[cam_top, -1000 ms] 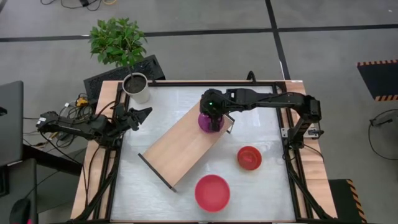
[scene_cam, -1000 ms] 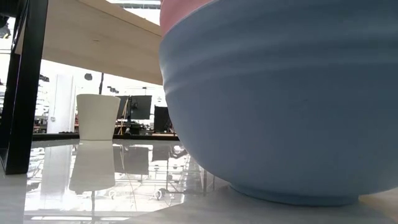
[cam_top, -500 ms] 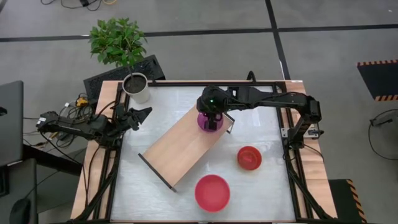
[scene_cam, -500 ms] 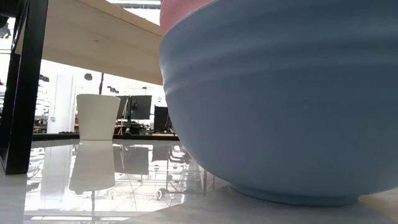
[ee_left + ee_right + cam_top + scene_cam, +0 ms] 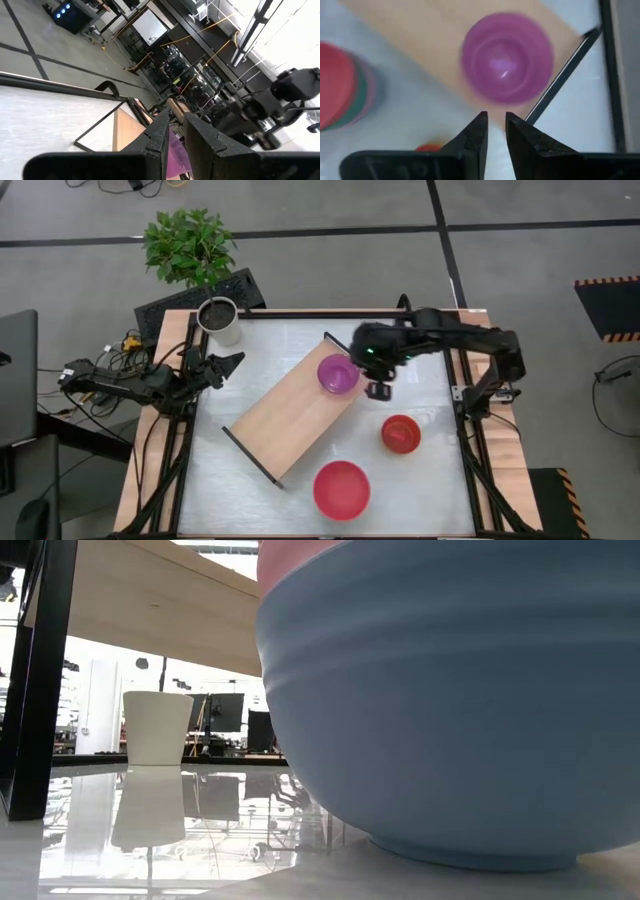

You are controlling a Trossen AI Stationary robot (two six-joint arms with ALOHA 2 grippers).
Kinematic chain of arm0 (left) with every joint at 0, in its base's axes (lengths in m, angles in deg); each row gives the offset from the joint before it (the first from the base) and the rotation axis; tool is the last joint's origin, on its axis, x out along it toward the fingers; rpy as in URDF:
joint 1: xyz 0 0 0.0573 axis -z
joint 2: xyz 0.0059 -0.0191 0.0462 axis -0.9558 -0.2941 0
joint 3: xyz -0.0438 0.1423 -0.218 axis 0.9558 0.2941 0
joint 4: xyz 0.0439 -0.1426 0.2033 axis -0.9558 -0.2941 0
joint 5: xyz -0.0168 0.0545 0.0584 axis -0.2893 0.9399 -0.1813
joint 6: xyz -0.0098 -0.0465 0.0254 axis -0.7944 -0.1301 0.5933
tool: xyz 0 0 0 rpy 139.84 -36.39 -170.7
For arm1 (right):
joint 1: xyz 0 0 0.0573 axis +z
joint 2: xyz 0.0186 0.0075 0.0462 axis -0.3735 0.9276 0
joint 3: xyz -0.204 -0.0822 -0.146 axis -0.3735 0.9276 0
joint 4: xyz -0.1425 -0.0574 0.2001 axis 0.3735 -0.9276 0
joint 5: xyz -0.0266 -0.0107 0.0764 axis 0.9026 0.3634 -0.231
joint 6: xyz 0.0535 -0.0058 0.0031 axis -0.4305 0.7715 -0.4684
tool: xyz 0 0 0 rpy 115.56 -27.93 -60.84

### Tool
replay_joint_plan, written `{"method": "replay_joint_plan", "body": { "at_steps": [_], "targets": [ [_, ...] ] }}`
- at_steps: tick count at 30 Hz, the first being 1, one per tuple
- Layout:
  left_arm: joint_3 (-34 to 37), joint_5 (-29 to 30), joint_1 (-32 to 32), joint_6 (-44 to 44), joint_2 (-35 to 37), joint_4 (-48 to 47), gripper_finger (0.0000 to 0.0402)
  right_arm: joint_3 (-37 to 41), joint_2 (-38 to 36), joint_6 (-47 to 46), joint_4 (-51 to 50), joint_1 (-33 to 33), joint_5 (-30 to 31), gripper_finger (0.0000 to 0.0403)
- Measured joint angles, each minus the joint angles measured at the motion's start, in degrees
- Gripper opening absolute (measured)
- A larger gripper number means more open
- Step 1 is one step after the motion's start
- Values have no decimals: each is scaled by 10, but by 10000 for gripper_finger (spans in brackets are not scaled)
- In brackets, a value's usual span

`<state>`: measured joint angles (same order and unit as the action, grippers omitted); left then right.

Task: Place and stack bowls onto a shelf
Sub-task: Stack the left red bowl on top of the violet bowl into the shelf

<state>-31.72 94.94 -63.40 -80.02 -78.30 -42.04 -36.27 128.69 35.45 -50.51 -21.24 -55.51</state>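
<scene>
— How far along are we?

— One purple bowl (image 5: 338,374) sits on the shelf (image 5: 290,415), at its end nearest the pot (image 5: 218,321). The small red bowl (image 5: 400,433) and the nested stack (image 5: 341,489) wait on the table beside the shelf.

— And our grippers?

— Right gripper (image 5: 378,389) hovers just off that end, fingers nearly together, holding nothing. Left gripper (image 5: 228,365) idles near the pot, fingers close together, empty too.

even overhead light; the glossy desk (image 5: 150,860) mirrors the white pot (image 5: 157,727); the purple bowl (image 5: 507,57) shows motion blur.
</scene>
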Motion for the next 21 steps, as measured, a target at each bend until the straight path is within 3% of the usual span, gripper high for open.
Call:
{"method": "replay_joint_plan", "body": {
  "at_steps": [5, 9, 15, 21],
  "targets": [
    [0, 0, 0, 20, 0, -1, 43, 12, -86, -98, -20, 35, 3, 107],
    [0, 0, 0, 20, 0, 0, 43, 55, -168, -190, -23, 67, 50, 107],
    [0, 0, 0, 17, 0, 2, 43, 204, -294, -366, -25, 125, 139, 108],
    [0, -3, 0, 15, 0, 2, 43, 383, -382, -493, 7, 175, 144, 108]
  ]
}}
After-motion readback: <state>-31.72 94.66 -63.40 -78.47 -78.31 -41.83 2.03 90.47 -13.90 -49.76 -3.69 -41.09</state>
